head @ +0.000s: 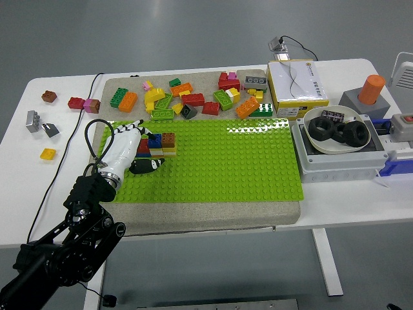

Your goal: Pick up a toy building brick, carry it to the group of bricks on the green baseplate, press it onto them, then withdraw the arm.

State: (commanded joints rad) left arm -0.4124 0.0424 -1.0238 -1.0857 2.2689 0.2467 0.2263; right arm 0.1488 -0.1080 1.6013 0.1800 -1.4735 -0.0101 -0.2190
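Note:
The green baseplate [219,161] lies on a beige mat. A small group of bricks [162,142], blue, brown and yellow with a red one on its left side, stands on the plate's left part. My left hand [137,146], white with black striped fingers, rests on the plate right against the group's left side. Its fingers [131,125] are spread above the red brick and its thumb [147,165] lies flat on the plate below it. It grips nothing that I can see. The right arm is out of view.
Loose bricks [193,97] lie on the mat behind the plate, and a few more [48,123] on the table at the far left. A yellow box [297,84] and a grey tray with a bowl of black tyres [339,132] stand to the right.

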